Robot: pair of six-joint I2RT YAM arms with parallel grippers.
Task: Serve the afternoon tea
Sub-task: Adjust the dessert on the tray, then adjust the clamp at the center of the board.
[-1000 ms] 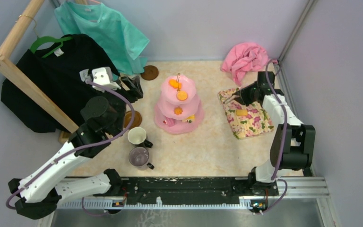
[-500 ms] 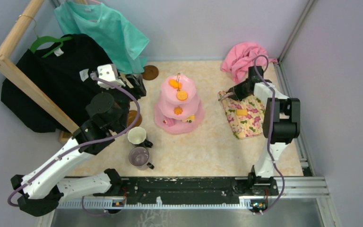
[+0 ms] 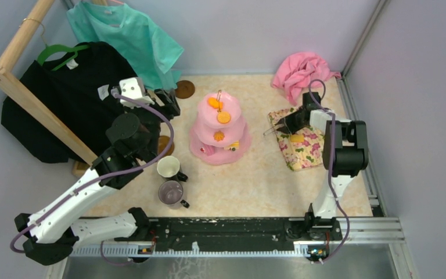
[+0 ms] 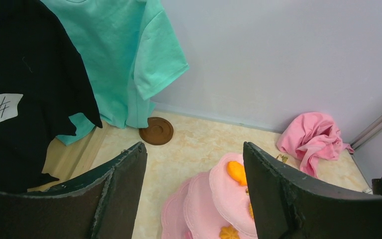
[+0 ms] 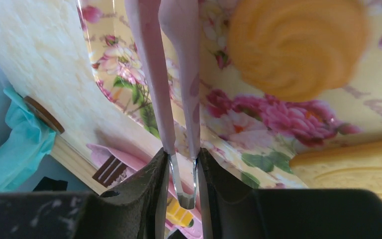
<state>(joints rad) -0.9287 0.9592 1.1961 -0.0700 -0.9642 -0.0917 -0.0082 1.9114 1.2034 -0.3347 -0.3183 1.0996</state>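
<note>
Wide marble table, with a black shirt and a teal shirt hanging on the left. The left arm reaches up past them, and the left gripper is in the air with its jaws wide apart and nothing between them. It looks down on the stand's far left side.

The pink stand sits mid-table, upright, with orange snacks on its top tier and more snacks on the tiers below. To its right lies the floral mat, and beyond that the pink cloth is bunched in the far corner.

The white mug and the grey mug stand close together, near-left of the stand. One saucer lies by the back wall; a second saucer peeks out from under the left arm.

The right gripper is low over the mat's far-left corner, jaws clamped on a pair of silver metal tongs. The tong arms are squeezed nearly together, just beside a round orange cookie lying on the mat.
</note>
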